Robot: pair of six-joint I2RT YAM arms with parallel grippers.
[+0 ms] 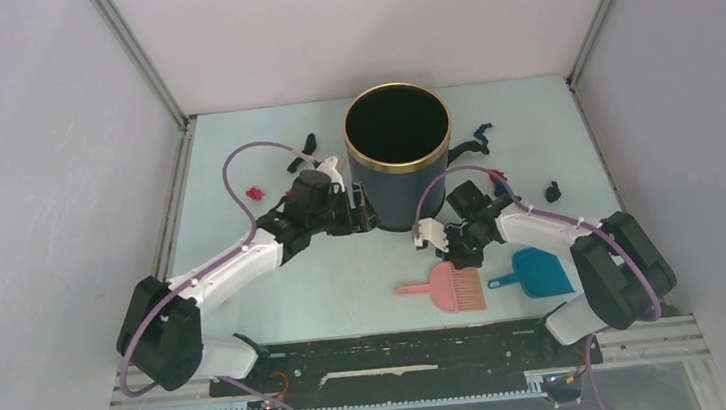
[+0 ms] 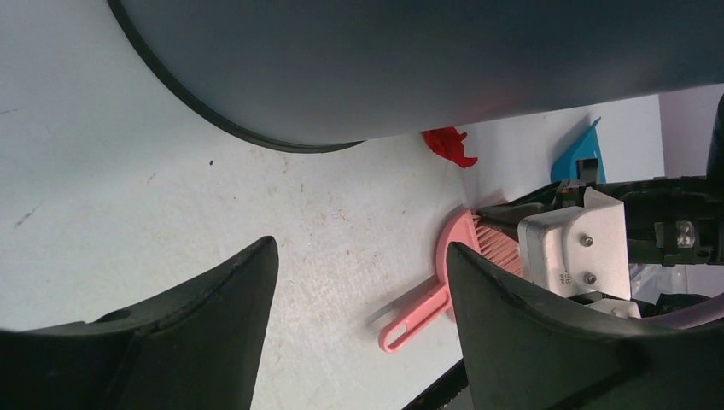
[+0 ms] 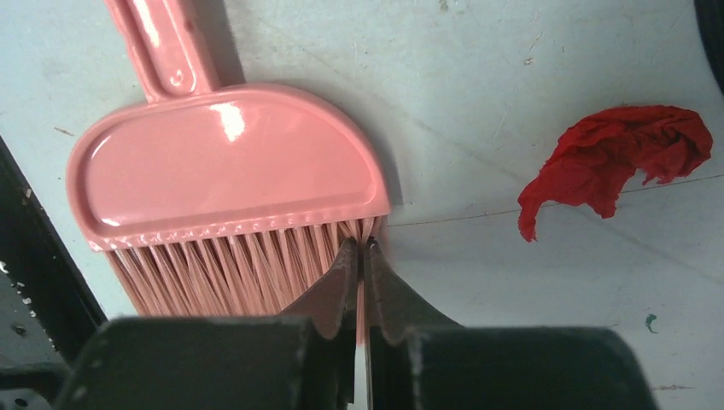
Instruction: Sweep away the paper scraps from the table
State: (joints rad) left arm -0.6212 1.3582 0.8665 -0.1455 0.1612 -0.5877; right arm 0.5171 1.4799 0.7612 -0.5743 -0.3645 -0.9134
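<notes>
Small paper scraps lie on the pale blue table point(image 1: 247, 296): a red one point(image 1: 255, 191) at the left, a black one point(image 1: 310, 141) behind it, a dark blue one point(image 1: 478, 139) and a black one point(image 1: 551, 190) at the right. A red scrap point(image 3: 623, 145) lies beside the pink brush point(image 3: 222, 162), and it also shows in the left wrist view point(image 2: 448, 143). My right gripper point(image 3: 360, 248) is shut, its tips over the corner of the bristles; the brush point(image 1: 452, 287) lies flat. My left gripper point(image 2: 363, 256) is open and empty beside the bin.
A dark round bin point(image 1: 400, 156) with a gold rim stands in the middle of the table, between the two grippers. A blue dustpan point(image 1: 541, 271) lies right of the brush. A black railed strip point(image 1: 384, 359) runs along the front edge. Grey walls enclose the sides.
</notes>
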